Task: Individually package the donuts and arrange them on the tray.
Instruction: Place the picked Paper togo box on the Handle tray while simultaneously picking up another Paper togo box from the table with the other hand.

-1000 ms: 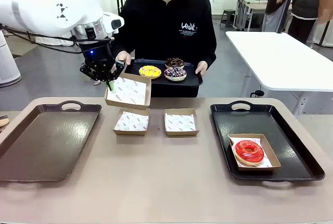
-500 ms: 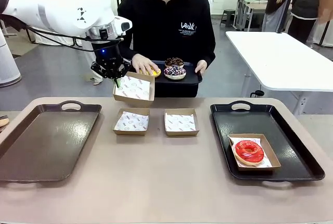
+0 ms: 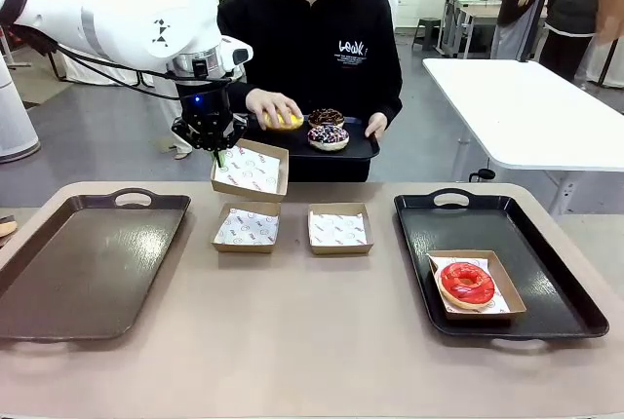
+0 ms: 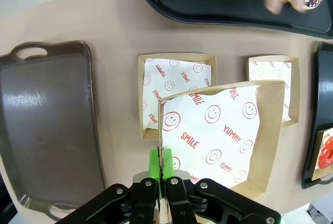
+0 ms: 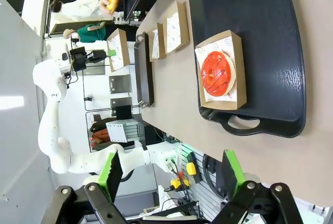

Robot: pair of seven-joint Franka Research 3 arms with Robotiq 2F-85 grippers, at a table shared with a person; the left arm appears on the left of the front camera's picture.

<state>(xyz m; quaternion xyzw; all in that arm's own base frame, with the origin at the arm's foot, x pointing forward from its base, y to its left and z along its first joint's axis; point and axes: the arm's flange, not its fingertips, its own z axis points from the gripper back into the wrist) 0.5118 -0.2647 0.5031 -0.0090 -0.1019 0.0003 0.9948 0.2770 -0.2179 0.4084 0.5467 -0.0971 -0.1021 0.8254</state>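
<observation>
The left pincer (image 3: 218, 155) was clamped shut on the rim of a paper-lined box (image 3: 251, 171), holding it tilted in the air above the worktop (image 3: 312, 351), just in front of the person's tray (image 3: 357, 151). In the left wrist view the green pads (image 4: 153, 164) pinched the cardboard wall, and the smiley-printed liner (image 4: 218, 130) was all that lay inside.

The person's hand (image 3: 265, 103) gripped the yellow donut (image 3: 283, 120) over that tray, on which the brown donut (image 3: 327, 116) sat behind the sprinkled donut (image 3: 329, 135).

Two more lined boxes (image 3: 247, 227) rested side by side at the worktop's middle, with a brown tray (image 3: 88, 273) to their left.

On the right, the black tray (image 3: 546, 234) carried one carton (image 3: 508, 290), and the red donut (image 3: 467, 283) lay in it on its paper.

The right pincer (image 5: 171, 174) stood wide open, gripping nothing, well apart from the red donut.
</observation>
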